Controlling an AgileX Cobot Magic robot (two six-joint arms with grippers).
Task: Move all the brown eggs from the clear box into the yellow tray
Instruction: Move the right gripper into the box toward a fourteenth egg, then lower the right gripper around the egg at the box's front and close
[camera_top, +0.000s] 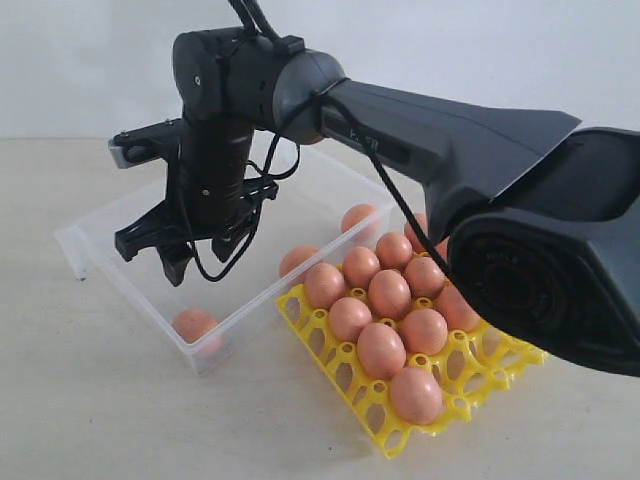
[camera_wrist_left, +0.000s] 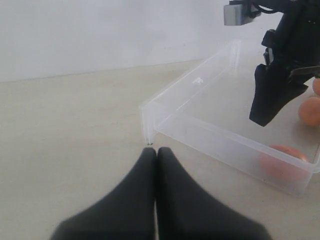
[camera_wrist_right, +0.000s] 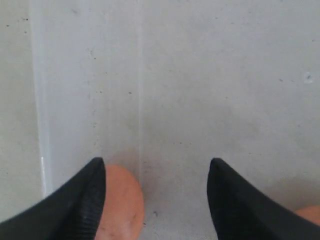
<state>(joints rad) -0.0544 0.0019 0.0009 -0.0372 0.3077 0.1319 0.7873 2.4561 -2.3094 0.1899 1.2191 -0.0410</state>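
The right tool (camera_wrist_right: 156, 162) hangs released — empty — above the shallow clear plastic box (camera_top: 103, 270) at frame left, orange-brown eggs (camera_top: 194, 324) inside. The left tool (camera_wrist_left: 156, 151) is clenched.

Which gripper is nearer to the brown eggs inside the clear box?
Right. The right gripper hovers open above a brown egg; the left gripper sits shut outside the clear box.

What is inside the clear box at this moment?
One brown egg lies in the near corner of the clear box, below the open right gripper. More brown eggs lie along its right side; the arm and gripper cover part of the far side.
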